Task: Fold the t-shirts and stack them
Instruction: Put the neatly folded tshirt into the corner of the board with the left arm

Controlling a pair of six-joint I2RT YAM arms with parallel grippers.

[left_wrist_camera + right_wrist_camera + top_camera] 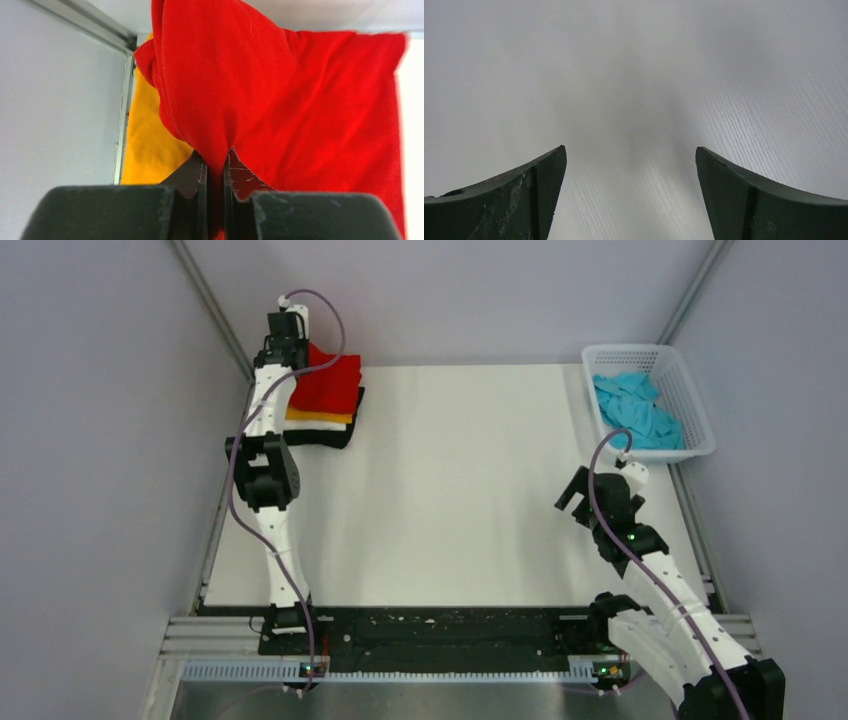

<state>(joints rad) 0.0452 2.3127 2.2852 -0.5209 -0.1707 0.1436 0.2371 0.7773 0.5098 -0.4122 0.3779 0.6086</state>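
White surface [450,490] lies under my right fingers [524,195], spread and empty, just nearer than the basket [697,410]. Well across from the basket, my left fingers [192,175] pinch the red t-shirt [310,100], which tops the orange-yellow t-shirt [318,416] and black t-shirt [325,436]. Inside the basket the light blue t-shirt [635,410] lies crumpled. I judge it the last left to fold, with nothing blocking it.

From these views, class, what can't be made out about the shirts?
Top view: left arm hides the left edge of the red shirt.
Left wrist view: red shirt covers most of the orange-yellow shirt; lower layers unseen.
Top view: blue shirt in basket, folds too small.
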